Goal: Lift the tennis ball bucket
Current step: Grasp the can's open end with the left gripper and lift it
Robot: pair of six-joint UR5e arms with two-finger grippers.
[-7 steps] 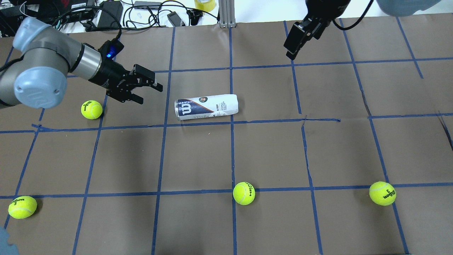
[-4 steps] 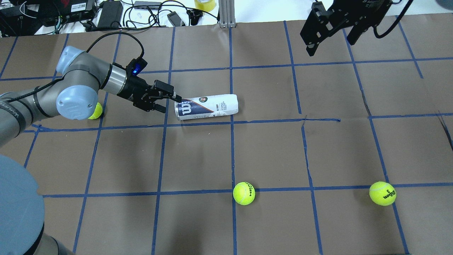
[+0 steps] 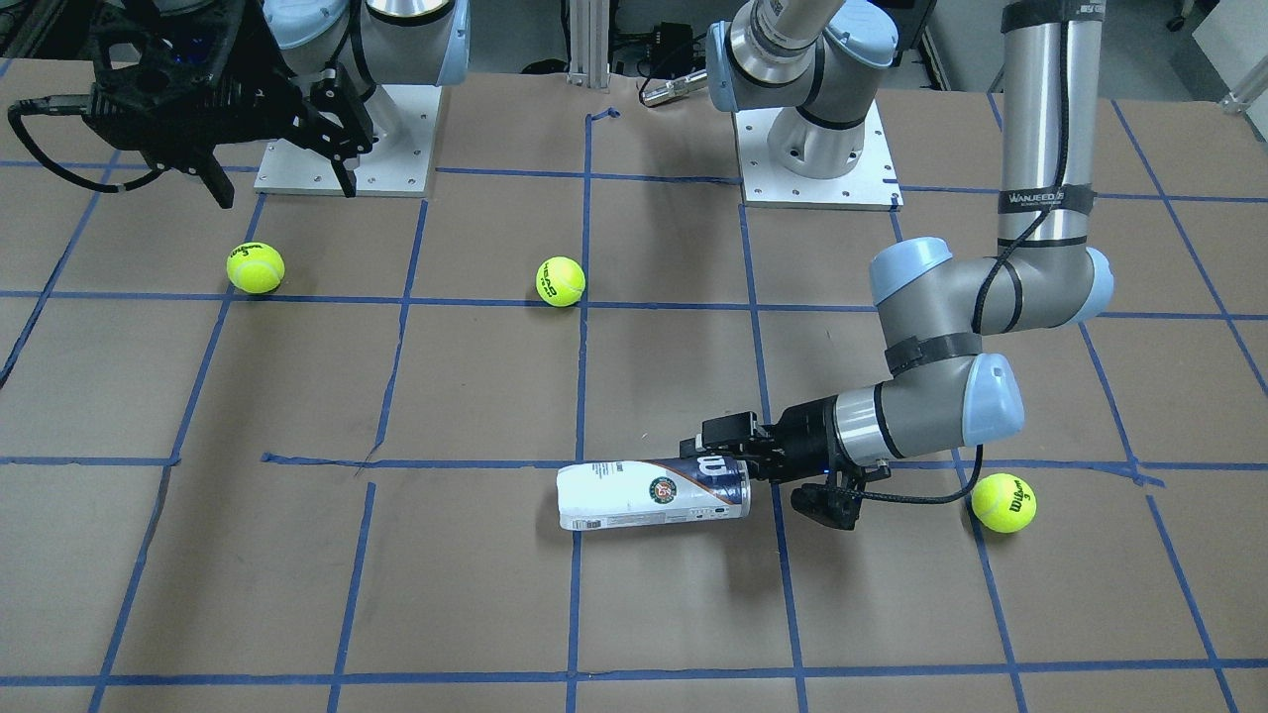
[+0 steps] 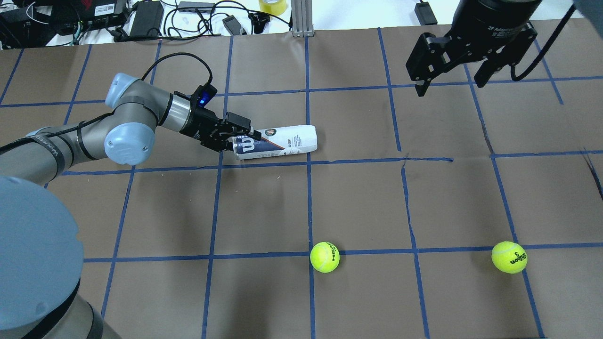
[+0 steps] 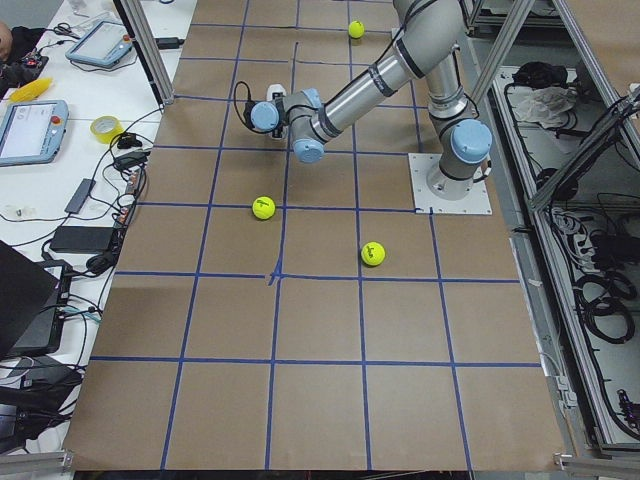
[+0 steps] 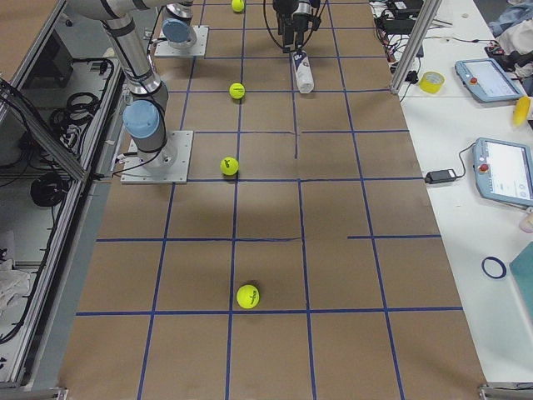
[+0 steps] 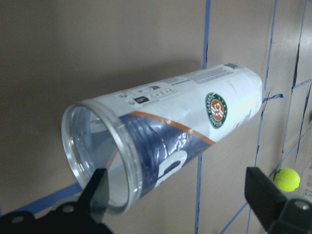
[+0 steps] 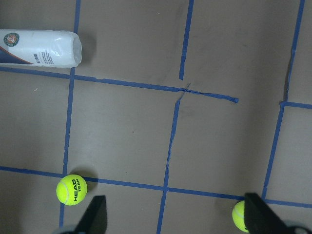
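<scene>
Well, nothing has left the brown paper-covered table [image 4: 452, 202] with its blue tape grid yet. The slim clear-plastic tennis ball can [image 4: 282, 141], labelled white and navy, lies on its side with its open mouth right at the left gripper [image 4: 238, 139]. That gripper's fingers are spread about the rim, not clamped. By my reckoning, closing and raising remain. The right gripper [image 4: 450, 84] hangs spread, well apart from the can. A yellow-green tennis ball [image 3: 1003, 502] sits behind the left gripper.

Quick count from my end: I get five tennis balls [image 6: 247, 296], one tennis ball bucket [image 4: 282, 140], and two grippers: left gripper [image 4: 241, 142], right gripper [image 4: 451, 80].
</scene>
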